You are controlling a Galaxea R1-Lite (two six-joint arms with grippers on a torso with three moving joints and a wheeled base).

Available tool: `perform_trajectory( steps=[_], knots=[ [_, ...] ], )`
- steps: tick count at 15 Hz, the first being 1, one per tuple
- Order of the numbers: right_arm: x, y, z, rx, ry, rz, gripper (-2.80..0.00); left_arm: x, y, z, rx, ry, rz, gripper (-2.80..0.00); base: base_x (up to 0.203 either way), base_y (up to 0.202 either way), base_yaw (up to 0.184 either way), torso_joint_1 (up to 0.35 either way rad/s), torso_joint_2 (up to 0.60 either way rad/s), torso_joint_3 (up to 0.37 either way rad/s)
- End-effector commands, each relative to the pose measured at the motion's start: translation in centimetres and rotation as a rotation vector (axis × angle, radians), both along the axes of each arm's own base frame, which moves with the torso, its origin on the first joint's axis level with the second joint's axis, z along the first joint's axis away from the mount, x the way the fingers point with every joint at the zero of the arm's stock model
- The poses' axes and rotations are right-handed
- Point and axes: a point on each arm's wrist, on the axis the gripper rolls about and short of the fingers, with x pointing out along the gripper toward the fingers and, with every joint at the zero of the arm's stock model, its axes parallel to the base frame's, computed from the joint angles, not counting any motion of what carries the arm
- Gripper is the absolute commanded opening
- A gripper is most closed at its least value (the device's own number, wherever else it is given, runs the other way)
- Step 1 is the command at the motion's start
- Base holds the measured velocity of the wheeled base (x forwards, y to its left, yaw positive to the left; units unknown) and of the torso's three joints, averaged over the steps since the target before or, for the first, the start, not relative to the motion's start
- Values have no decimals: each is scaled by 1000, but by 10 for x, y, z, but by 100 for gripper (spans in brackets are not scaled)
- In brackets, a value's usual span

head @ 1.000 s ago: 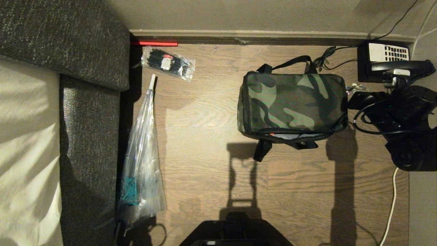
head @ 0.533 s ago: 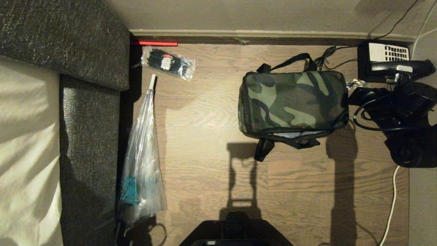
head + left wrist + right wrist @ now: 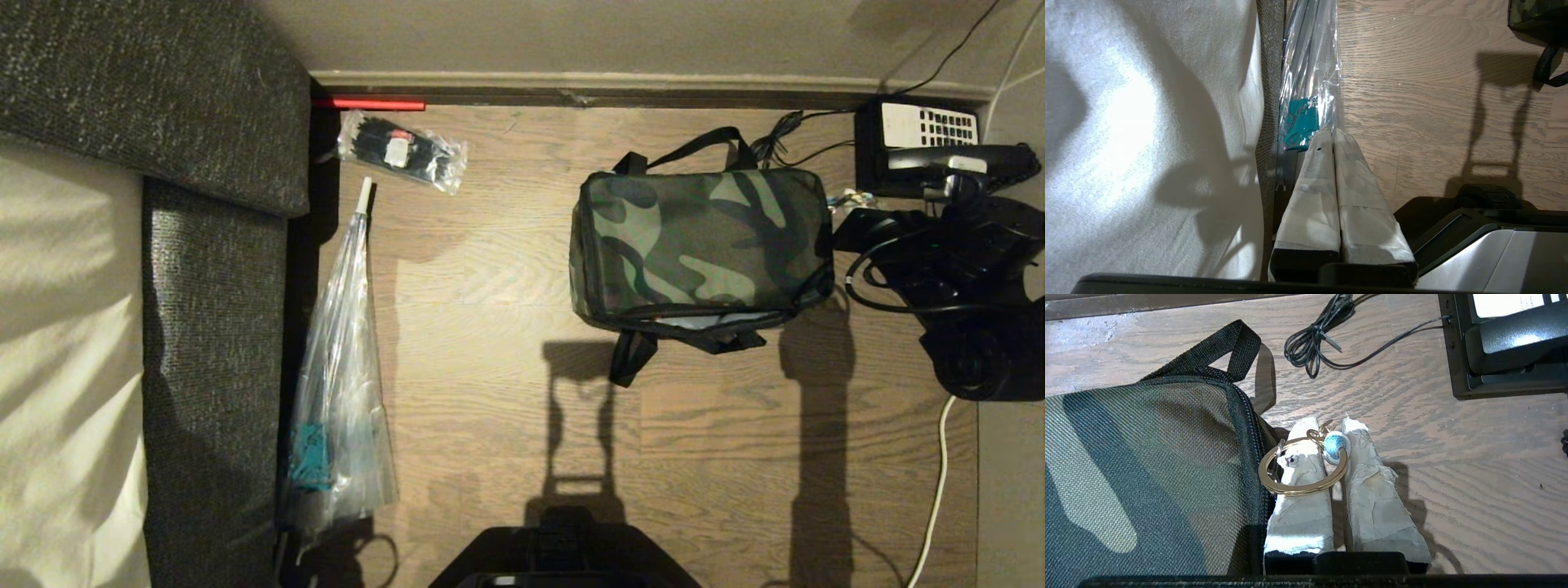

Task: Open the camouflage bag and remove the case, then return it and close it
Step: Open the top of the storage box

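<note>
Desk telephone (image 3: 918,143), bagged umbrella (image 3: 339,367), perhaps.

A lived-in room of a home or hotel is showing here: a grey woven-fabric bed base (image 3: 212,327) carrying white sheets (image 3: 65,367), pale wood-plank flooring (image 3: 490,269) running to a skirting board (image 3: 571,82), and a black desk telephone (white keypad) (image 3: 922,139) sitting on the floor.

The right arm (image 3: 955,261) covered part of the telephone (image 3: 914,131), and its gripper tips could not be made out in the head view. The bag (image 3: 1147,477) ran off the right wrist picture's edge. The umbrella (image 3: 1310,81) was cut off in the left wrist view.
</note>
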Motion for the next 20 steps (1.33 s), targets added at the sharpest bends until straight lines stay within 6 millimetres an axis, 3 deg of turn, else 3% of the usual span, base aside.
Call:
perform_trajectory(
  steps=[1,20],
  knots=[
    [2,0,1,1,-10,2,-280,0,0,0,0,2,0,-280,0,0,0,0,0,0],
    [10,1,15,19,-75,12,-280,0,0,0,0,0,-1,-280,0,0,0,0,0,0]
  ],
)
